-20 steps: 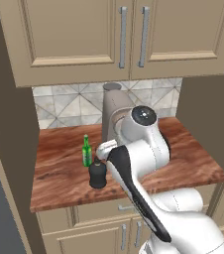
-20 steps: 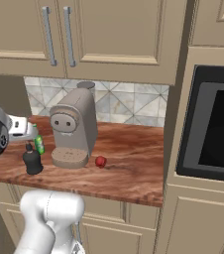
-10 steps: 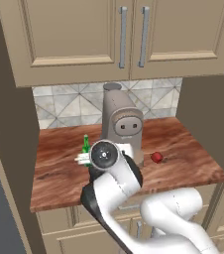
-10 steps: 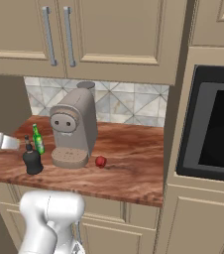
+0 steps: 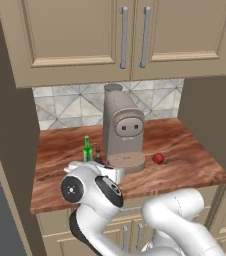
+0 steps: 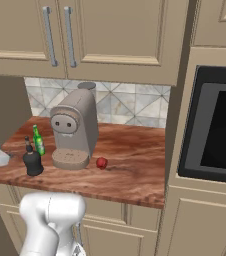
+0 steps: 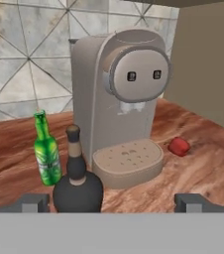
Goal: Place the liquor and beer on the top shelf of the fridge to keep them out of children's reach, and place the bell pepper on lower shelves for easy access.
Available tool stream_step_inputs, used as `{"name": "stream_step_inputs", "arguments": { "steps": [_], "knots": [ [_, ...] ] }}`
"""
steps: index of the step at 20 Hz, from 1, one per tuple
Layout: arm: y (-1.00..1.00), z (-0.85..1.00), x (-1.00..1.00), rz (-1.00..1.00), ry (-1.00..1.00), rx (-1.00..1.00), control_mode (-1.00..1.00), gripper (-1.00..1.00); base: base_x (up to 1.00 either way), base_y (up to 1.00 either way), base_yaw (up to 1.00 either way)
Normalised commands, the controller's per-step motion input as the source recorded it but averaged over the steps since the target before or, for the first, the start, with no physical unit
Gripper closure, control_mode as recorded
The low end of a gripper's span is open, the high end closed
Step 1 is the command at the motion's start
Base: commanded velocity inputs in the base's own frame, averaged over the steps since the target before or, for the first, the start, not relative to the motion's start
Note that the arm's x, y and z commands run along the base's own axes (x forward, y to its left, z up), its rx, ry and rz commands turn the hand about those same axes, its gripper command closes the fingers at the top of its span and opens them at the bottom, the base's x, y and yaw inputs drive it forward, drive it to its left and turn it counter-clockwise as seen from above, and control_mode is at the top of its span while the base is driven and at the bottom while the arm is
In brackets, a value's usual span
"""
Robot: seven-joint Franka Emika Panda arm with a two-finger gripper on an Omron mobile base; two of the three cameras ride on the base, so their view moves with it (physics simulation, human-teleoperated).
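Liquor (image 7: 78,188) sits at the counter's (image 6: 135,175) front left edge, just in front of my spread, empty gripper (image 7: 111,202). I judge it heavy, slick glass; I'd take the wide body. Beer (image 7: 46,151) stands just behind, pepper (image 7: 179,146) right of the coffee machine (image 7: 121,104); tiled wall and cabinets close in.

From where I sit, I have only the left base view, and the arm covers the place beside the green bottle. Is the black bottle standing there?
Observer: Yes. In the hand view the liquor stands upright, nearer to the camera than the beer.
Operator: Thank you. Are the fingers open or closed?
Observer: In the hand view the fingers stand wide open and hold nothing.
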Motion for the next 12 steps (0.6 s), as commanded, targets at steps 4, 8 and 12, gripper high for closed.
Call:
{"name": "stream_step_inputs", "arguments": {
  "steps": [4,8,12],
  "knots": [
    [-0.20,0.00,0.00,0.00,0.00,0.00,-1.00,-1.00,0.00,0.00,0.00],
    [-0.03,-0.06,0.00,0.00,0.00,0.00,-1.00,-1.00,0.00,0.00,0.00],
    [0.00,-0.21,0.03,0.00,-0.02,0.00,-1.00,-1.00,0.00,0.00,0.00]
  ]
}}
